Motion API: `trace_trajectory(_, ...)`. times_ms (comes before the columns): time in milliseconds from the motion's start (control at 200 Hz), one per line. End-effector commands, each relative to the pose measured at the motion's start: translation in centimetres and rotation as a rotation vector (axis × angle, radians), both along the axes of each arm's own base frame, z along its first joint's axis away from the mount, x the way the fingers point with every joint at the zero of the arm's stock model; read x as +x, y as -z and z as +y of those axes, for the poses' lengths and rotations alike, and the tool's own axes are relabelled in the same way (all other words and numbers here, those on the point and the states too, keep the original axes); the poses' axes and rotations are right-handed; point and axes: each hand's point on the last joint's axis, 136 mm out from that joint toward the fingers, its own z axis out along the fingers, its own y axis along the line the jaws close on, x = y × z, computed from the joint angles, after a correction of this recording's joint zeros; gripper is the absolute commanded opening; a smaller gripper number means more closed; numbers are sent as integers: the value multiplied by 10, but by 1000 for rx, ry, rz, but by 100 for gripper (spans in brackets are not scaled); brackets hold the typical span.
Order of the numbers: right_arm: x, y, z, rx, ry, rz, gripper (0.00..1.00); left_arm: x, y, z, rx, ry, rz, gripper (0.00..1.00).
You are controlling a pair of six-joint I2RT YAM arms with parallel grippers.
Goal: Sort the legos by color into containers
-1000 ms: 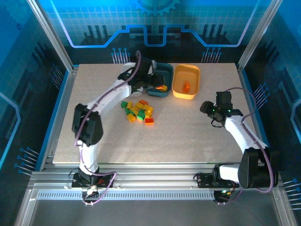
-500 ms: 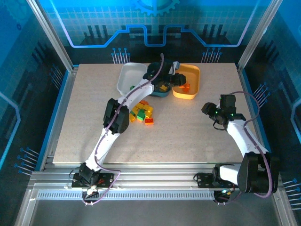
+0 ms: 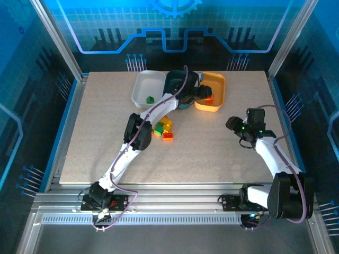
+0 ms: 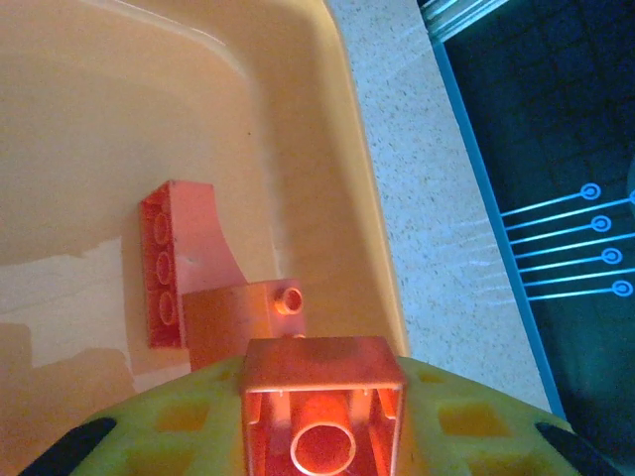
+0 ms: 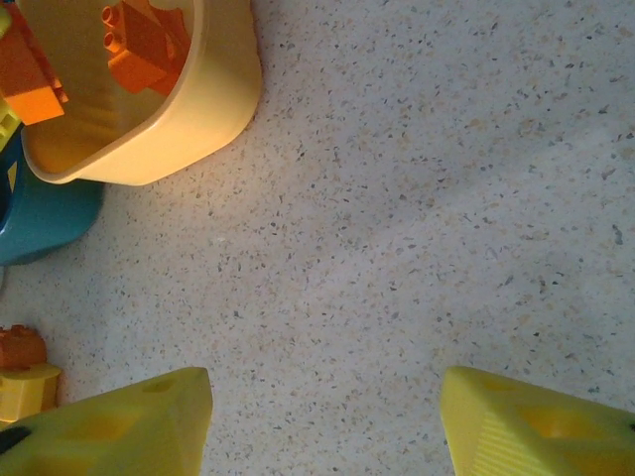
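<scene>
My left gripper (image 3: 205, 96) reaches over the yellow-orange tray (image 3: 217, 84) and is shut on an orange-red brick (image 4: 322, 369), hollow underside facing the camera. Two more orange-red bricks (image 4: 177, 260) lie in that tray (image 4: 359, 188) just below it. The white tray (image 3: 143, 84) holds one green brick (image 3: 150, 99). The dark teal tray (image 3: 175, 80) sits between them, mostly hidden by the arm. A pile of green, yellow and orange-red bricks (image 3: 163, 128) lies on the table. My right gripper (image 3: 238, 127) hovers open over bare table (image 5: 397, 248), nothing between its fingers.
The left arm stretches diagonally across the table's middle, over the brick pile. In the right wrist view the yellow-orange tray (image 5: 189, 119) and teal tray (image 5: 40, 213) stand at upper left, with loose bricks (image 5: 22, 369) at the left edge. Metal frame rails surround the table.
The left gripper has swung right from the teal tray to over the yellow-orange tray, carrying the orange-red brick. The right arm has barely shifted.
</scene>
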Motion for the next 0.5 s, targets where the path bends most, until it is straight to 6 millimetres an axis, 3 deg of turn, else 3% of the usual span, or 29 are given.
trace_trajectory(0,2,-4,-1,25,9,-26,64,8,-9,-2,-17,-43,-29,36)
trace_trajectory(125,3,-5,0,23,4,-27,65,6,-12,-3,-23,-37,-26,51)
trace_trajectory(240,2,-6,0,9,-2,-30,65,3,-35,-6,-45,-12,-56,71)
trace_trajectory(330,4,-9,4,-3,-22,-41,66,-4,-72,-7,-70,19,-114,75)
trace_trajectory(495,7,-17,18,-55,-91,-61,68,-27,-161,11,-93,52,-250,84)
